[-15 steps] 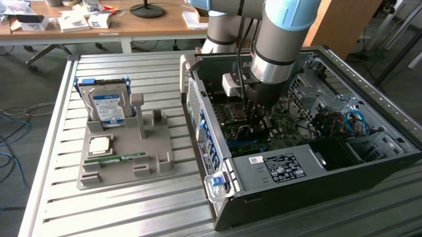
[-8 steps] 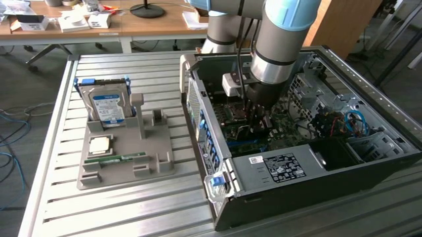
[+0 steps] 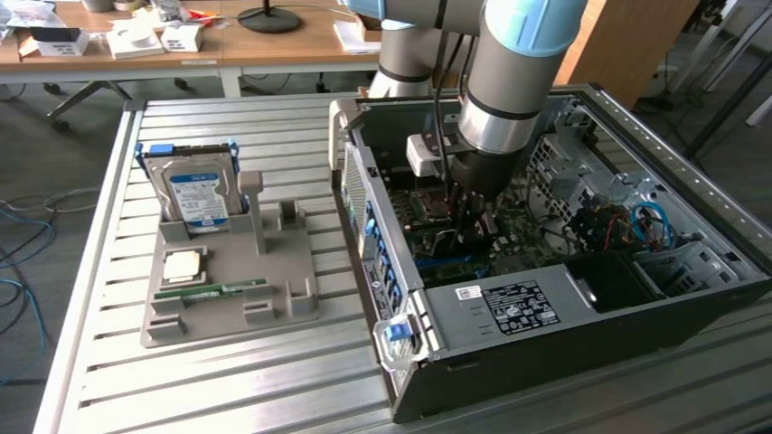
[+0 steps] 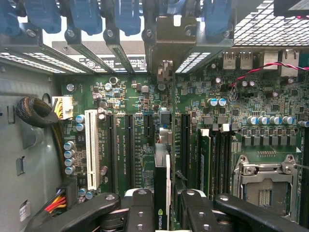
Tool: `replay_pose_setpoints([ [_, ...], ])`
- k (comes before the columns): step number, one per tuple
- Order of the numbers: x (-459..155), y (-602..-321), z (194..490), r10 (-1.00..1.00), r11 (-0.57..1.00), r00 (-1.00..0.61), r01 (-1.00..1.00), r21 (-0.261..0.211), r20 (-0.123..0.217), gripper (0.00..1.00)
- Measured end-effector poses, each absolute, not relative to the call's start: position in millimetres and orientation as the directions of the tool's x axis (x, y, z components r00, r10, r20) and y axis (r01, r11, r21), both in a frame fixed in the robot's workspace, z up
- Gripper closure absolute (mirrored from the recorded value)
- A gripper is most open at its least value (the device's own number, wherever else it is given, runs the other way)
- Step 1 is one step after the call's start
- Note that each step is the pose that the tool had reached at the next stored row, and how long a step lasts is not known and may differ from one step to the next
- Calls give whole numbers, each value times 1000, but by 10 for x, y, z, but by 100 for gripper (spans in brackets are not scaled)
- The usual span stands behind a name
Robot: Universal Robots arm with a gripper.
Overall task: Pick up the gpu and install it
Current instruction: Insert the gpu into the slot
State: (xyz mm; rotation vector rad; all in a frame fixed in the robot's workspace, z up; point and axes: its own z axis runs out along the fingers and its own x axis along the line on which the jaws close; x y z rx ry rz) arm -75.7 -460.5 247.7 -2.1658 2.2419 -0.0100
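My gripper is shut on the gpu, a thin dark card seen edge-on between the two black fingers, with a logo on its edge. The card stands upright over the green motherboard, in line with a long black slot between the other expansion slots. A grey metal bracket sits at its far end by the case's rear openings. In the exterior view the gripper reaches down into the open computer case, low over the board.
A white slot, a bundle of cables, memory slots and the CPU socket surround the card. Outside the case, a grey holder carries a hard drive, a processor chip and a green memory stick.
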Motion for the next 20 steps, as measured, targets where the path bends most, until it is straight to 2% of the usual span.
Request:
replay_pose_setpoints([
  [20, -757, -4605, 2497, -1000, 23, -22, -1000, -21, -15, 74],
])
